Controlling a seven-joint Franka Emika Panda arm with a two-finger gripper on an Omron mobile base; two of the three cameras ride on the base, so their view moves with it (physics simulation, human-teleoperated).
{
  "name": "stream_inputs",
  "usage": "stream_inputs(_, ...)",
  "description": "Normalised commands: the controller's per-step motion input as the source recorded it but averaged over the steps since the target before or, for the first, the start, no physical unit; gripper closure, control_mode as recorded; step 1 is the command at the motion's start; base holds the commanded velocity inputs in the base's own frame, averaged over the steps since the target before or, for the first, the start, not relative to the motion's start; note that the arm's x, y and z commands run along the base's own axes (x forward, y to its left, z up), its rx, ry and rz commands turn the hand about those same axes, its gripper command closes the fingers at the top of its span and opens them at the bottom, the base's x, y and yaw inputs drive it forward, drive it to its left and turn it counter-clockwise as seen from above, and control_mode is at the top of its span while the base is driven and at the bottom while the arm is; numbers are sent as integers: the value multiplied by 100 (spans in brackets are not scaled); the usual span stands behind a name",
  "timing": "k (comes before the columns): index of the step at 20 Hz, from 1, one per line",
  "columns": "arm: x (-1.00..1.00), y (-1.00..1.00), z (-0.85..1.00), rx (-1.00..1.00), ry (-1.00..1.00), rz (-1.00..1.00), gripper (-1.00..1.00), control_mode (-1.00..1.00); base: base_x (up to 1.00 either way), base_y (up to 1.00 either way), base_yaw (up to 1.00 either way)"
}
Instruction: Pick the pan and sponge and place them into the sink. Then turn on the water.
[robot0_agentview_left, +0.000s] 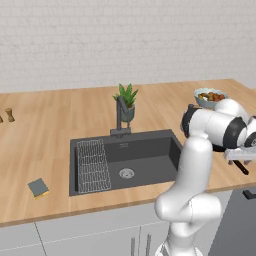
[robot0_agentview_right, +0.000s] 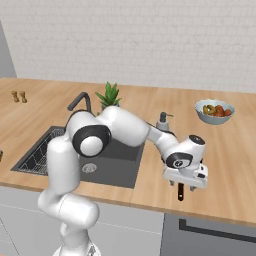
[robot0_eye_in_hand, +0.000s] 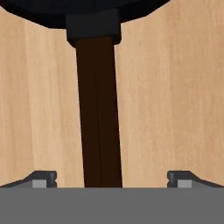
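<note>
The pan (robot0_eye_in_hand: 87, 11) lies on the wooden counter right of the sink (robot0_agentview_left: 150, 150), its long dark handle (robot0_eye_in_hand: 98, 109) running toward me. My gripper (robot0_eye_in_hand: 111, 179) hangs open just over that handle, one fingertip (robot0_eye_in_hand: 41, 179) on each side, neither touching it. From the right base view, the gripper (robot0_agentview_right: 186, 185) hovers near the counter's front edge, with the handle's end (robot0_agentview_right: 180, 192) poking out below it. The sponge (robot0_agentview_left: 38, 188) lies flat on the counter left of the sink. No water runs from the faucet (robot0_agentview_left: 121, 117).
A potted plant (robot0_agentview_left: 127, 100) stands behind the faucet. A bowl of fruit (robot0_agentview_left: 210, 96) sits at the back right, a soap dispenser (robot0_agentview_right: 162, 121) beside the sink, and two small shakers (robot0_agentview_right: 19, 96) at the far left. A wire rack (robot0_agentview_left: 92, 165) fills the sink's left side.
</note>
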Motion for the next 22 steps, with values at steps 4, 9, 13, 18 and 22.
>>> stream_inputs(4,0,0,-27,0,2,0,-100,-100,0,0,0)
stream_inputs(9,0,0,-27,0,0,0,100,-100,0,0,0)
stream_inputs(13,0,0,0,0,0,0,100,-100,0,0,0)
stream_inputs(18,0,0,0,0,0,0,100,-100,0,0,0)
stream_inputs(22,-2,7,5,-1,-1,0,100,-100,0,0,0)
